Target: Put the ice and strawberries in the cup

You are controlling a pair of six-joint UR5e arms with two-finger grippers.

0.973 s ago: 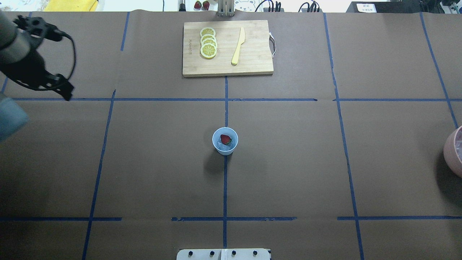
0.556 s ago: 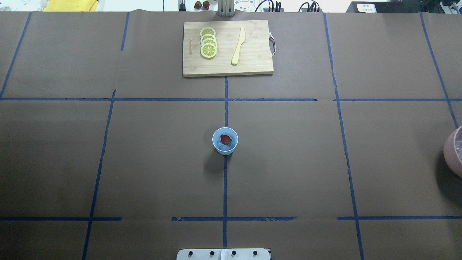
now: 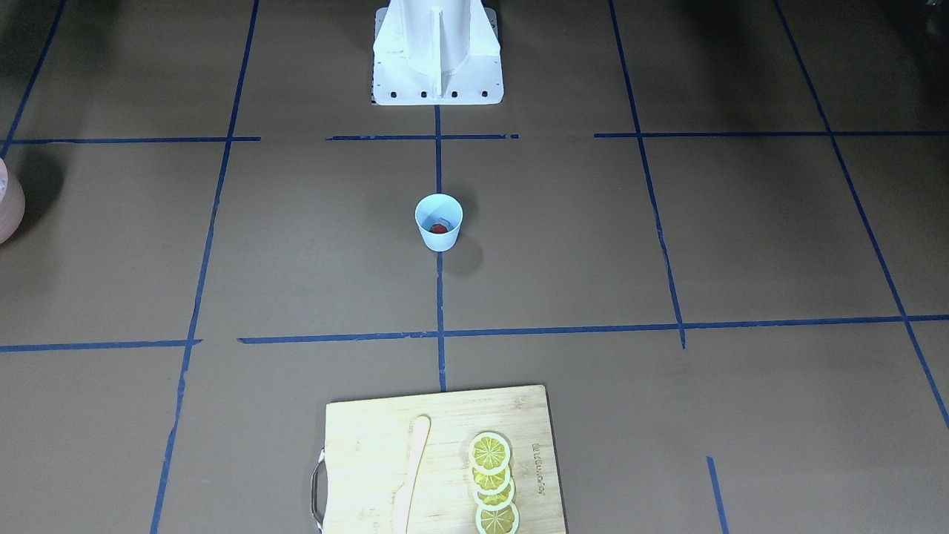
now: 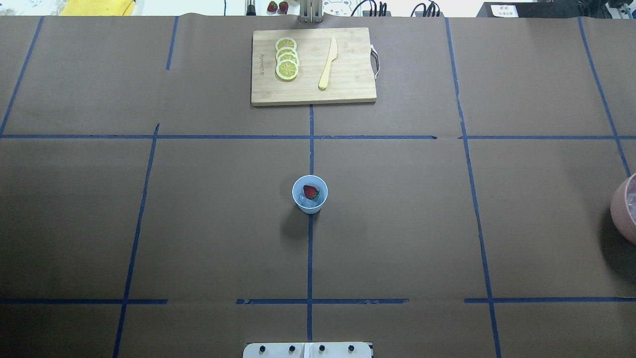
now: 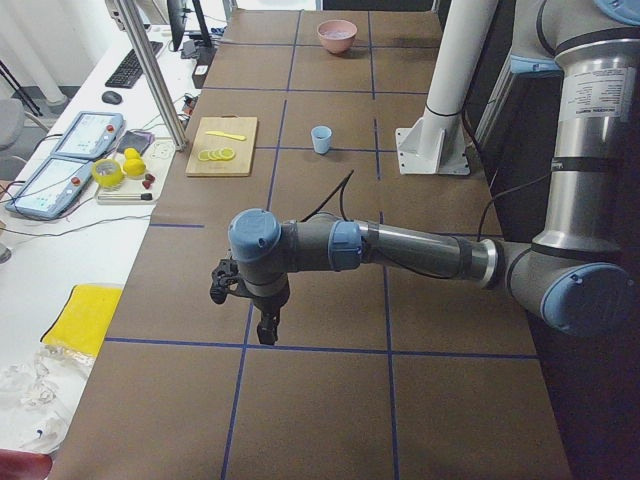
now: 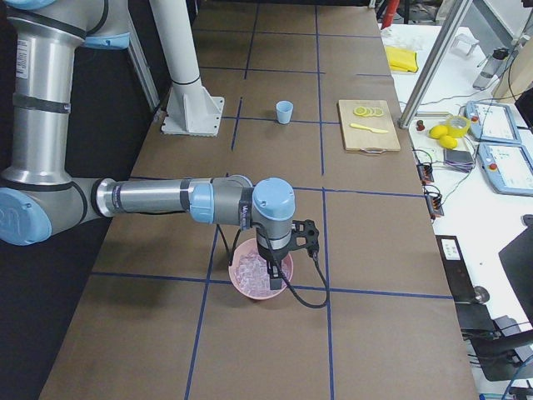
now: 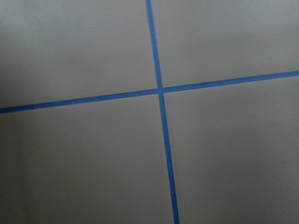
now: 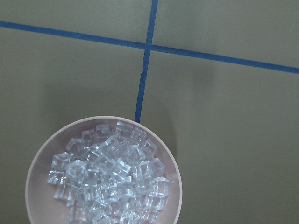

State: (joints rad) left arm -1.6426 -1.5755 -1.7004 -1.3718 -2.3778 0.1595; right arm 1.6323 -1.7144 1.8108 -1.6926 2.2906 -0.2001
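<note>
The cup [image 4: 309,194] stands upright at the middle of the desk [image 4: 198,223], the strawberry [image 4: 310,191] inside it on ice [image 4: 303,201]; a cutting board [image 4: 353,79] with lemon slices [image 4: 287,58] and a knife [image 4: 328,63] lies at the far edge; at the right edge sits a pink bowl [image 4: 618,211] of ice cubes [image 8: 107,172] — the right arm's fingers [image 6: 273,272] hang over it; the left arm's fingers [image 5: 268,328] hang near the left edge — open or closed, I cannot tell for either.
</note>
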